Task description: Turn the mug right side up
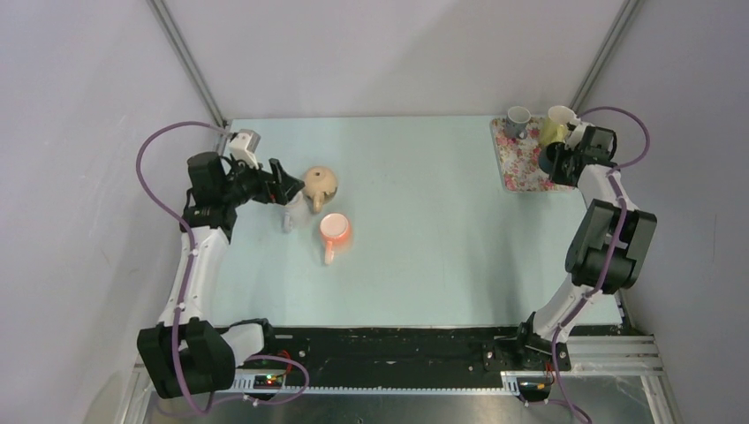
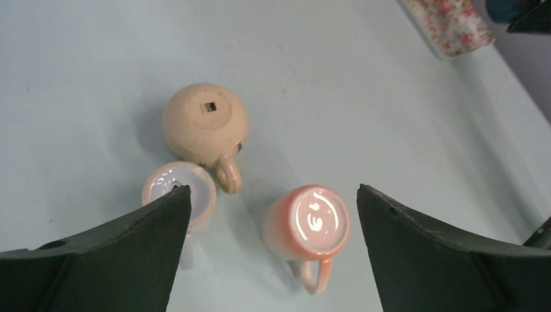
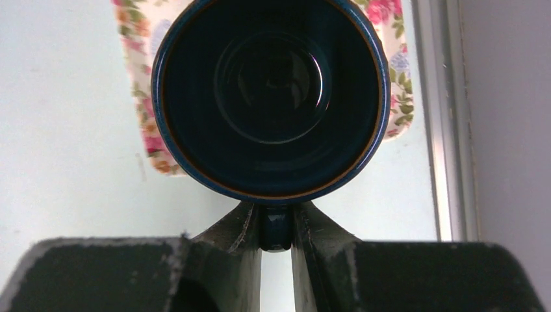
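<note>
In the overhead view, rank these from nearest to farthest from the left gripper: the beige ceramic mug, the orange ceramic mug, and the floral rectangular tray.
1. The beige ceramic mug, right beside the open left gripper, on the table's left side.
2. The orange ceramic mug, just past the beige one, toward the arm bases.
3. The floral rectangular tray, across the table in the far right corner.

The dark blue mug [image 3: 269,97] fills your right wrist view and hides the middle of the floral tray [image 3: 138,97]. Only a stub of its handle shows inside the right gripper [image 3: 276,224]. In your left wrist view, one finger [image 2: 146,237] of the left gripper [image 2: 271,190] covers the white mug's [image 2: 185,185] near side. The top edge cuts off the tray, and the label [image 2: 208,107] on the tan mug's [image 2: 195,133] base is too small to read.
</note>
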Controlling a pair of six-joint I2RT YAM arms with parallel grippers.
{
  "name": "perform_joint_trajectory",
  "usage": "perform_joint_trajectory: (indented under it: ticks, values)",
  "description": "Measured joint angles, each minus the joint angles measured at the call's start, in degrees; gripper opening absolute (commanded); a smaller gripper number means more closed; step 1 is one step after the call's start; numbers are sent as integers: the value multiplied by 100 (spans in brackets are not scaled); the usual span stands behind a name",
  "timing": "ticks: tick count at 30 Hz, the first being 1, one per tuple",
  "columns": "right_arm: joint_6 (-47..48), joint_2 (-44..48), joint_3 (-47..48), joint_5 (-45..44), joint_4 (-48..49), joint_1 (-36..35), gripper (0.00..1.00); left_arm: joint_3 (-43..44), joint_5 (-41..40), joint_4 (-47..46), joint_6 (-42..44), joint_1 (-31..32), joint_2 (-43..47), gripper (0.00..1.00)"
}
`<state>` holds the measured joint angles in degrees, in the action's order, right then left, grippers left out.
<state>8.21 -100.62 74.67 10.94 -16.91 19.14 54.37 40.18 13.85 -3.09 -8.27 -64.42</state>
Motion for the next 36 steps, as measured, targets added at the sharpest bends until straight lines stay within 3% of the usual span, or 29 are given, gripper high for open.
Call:
perform_joint_trajectory:
  ticks: [9,36]
  values:
    - [389,-1016,903,-708,-544,22,0,-125,-101,365,520,-55,61,100]
    - [691,-2815,3147,-1572,-1652,-177,0,-214,-79,420,621,-63,-96,100]
